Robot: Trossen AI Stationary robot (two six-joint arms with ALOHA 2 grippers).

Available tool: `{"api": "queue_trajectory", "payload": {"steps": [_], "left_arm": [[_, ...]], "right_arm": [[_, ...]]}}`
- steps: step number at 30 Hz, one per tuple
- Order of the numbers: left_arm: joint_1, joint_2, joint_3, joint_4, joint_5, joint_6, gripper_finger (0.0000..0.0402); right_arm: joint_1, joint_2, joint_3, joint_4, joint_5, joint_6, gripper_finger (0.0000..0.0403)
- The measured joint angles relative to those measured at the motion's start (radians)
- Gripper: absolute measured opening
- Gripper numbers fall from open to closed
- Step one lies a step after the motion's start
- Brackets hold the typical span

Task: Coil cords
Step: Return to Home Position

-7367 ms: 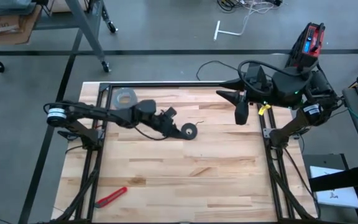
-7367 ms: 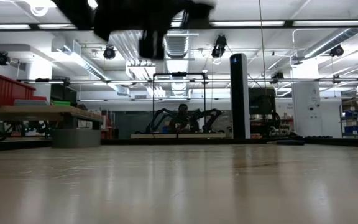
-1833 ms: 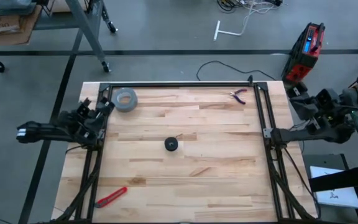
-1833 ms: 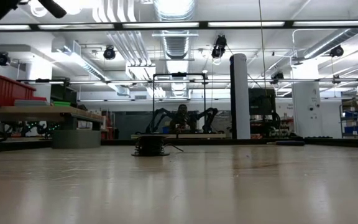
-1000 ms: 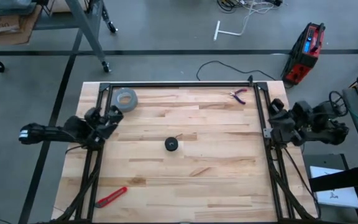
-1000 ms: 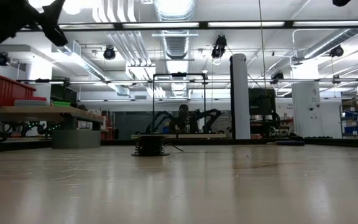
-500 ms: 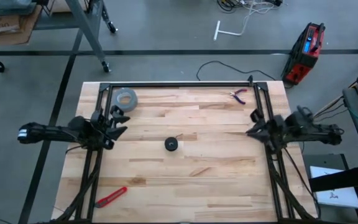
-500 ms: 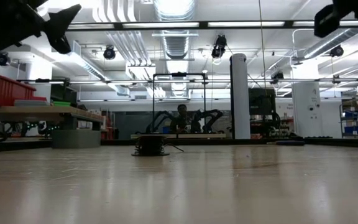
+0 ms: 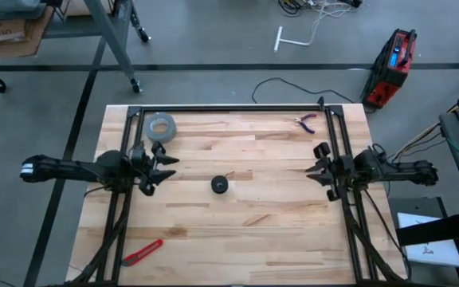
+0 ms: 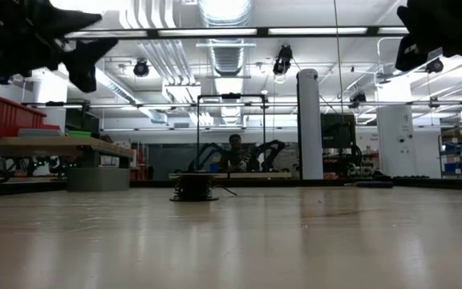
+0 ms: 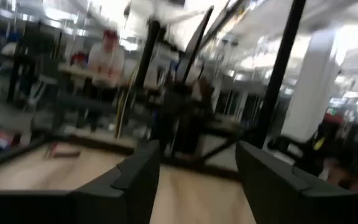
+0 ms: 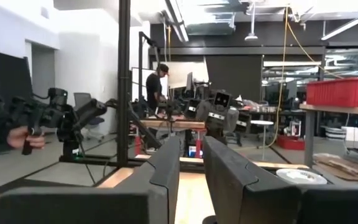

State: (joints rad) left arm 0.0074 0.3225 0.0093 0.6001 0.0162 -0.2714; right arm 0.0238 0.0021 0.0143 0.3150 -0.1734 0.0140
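The small black round reel (image 9: 220,185) stands on the wooden table near its middle, also seen in the low view (image 10: 193,188). The thin black cord is wound on it, with a short end (image 9: 229,174) sticking out toward the far edge. My left gripper (image 9: 164,166) hovers open above the table's left side, well left of the reel, its fingers wide apart in the left wrist view (image 11: 197,180). My right gripper (image 9: 315,164) hovers above the right side rail, pointing toward the reel. Its fingers stand a narrow gap apart (image 12: 191,180) with nothing between them.
A grey tape roll (image 9: 161,125) lies at the far left corner, purple-handled pliers (image 9: 305,120) at the far right, and a red cutter (image 9: 142,251) at the near left. Black frame rails (image 9: 229,109) run along the table's edges. People are in the room beyond.
Both arms have swung in from the table's sides. My left gripper has gone toward the table's right edge, past the left rail. My right gripper has gone toward the left edge and now points at the reel. The reel has stayed where I set it down.
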Motion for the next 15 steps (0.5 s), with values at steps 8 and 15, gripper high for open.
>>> {"api": "queue_trajectory", "payload": {"steps": [8,15], "left_arm": [[0.0,0.073,0.0,-0.088,-0.003,0.136,0.0182],[0.001,0.129,0.01,-0.087,-0.004,0.232,0.0176]], "right_arm": [[0.0,0.008,-0.001,-0.014,0.0,0.003,0.0067],[0.0,0.014,-0.002,-0.1,-0.001,0.013,0.0048]]}}
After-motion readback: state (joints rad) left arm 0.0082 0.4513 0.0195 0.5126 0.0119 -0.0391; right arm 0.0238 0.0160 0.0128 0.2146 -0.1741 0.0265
